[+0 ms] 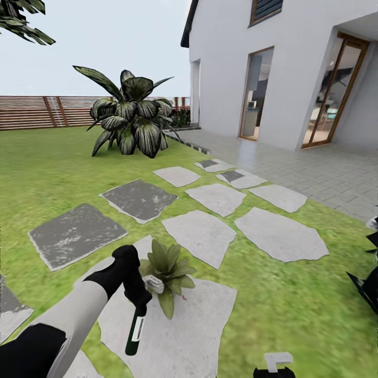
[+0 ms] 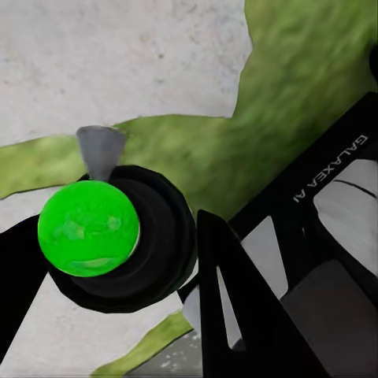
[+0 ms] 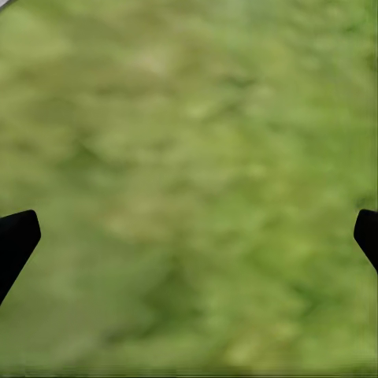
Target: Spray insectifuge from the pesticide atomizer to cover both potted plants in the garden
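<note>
A: What does the left hand (image 1: 137,299) carry?

B: It is closed around the pesticide atomizer (image 1: 135,329). The dark bottle with the white label hangs below the hand, and the white trigger head (image 1: 154,283) is at the hand, just in front of it. In the left wrist view I see the bottle from its end, a bright green round face (image 2: 88,228) inside a black ring.

A: And the plant?

B: One potted plant (image 1: 169,272) is directly beyond the hand, touching or nearly touching the trigger head. It stands on a pale stepping stone (image 1: 210,310). So I judge that the picking is done and the spraying of this first plant is the step in hand.

A: The right hand?

B: The right hand (image 3: 189,236) has its fingers wide apart, with nothing between them, only lawn (image 1: 294,294) under it.

A: What comes next?

B: I think the nozzle must stay aimed at the leaves until they are covered. Then the second plant must be found; further away I see only more stones, the big striped shrub (image 1: 131,118), the wooden fence (image 1: 37,111) and the house (image 1: 294,68).
</note>
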You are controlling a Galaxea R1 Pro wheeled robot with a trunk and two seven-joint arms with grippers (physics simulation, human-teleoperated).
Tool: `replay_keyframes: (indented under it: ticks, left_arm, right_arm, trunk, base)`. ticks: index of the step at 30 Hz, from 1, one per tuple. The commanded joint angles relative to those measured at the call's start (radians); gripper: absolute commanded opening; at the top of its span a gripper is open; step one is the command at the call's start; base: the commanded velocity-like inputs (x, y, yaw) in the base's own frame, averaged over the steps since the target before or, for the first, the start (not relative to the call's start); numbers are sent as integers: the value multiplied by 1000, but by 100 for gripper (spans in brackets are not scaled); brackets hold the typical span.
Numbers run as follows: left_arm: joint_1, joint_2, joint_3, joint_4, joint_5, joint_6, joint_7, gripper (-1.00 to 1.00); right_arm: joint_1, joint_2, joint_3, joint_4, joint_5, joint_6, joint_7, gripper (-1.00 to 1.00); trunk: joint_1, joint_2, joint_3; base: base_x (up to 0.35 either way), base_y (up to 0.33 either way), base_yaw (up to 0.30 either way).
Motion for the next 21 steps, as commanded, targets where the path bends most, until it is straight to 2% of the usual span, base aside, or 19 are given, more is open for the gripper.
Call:
replay_keyframes:
  ticks: [1,5,11,14,21]
  left_arm:
    - [0,0,-1,-1,-11,10,-10,-100]
    - [1,0,-1,-2,-12,10,-12,-100]
    - [2,-3,0,-3,-13,10,-13,-100]
    - [2,-3,0,-3,-13,10,-13,-100]
    - [4,-2,0,-3,-13,10,-14,-100]
  right_arm:
    - [-1,0,2,1,9,0,-6,100]
    - [-1,-2,3,2,10,0,-6,100]
    - [-1,-7,4,4,12,0,-2,100]
    - [-1,-7,4,4,12,0,-2,100]
    - [-1,-7,4,4,12,-1,-2,100]
  trunk:
    - [0,0,-1]
    - [0,0,-1]
    - [0,0,-1]
    - [0,0,-1]
    - [0,0,-1]
  base:
    - [-166,0,-1]
    - [-209,0,0]
    - [-30,0,0]
    - [150,0,0]
    - [294,0,0]
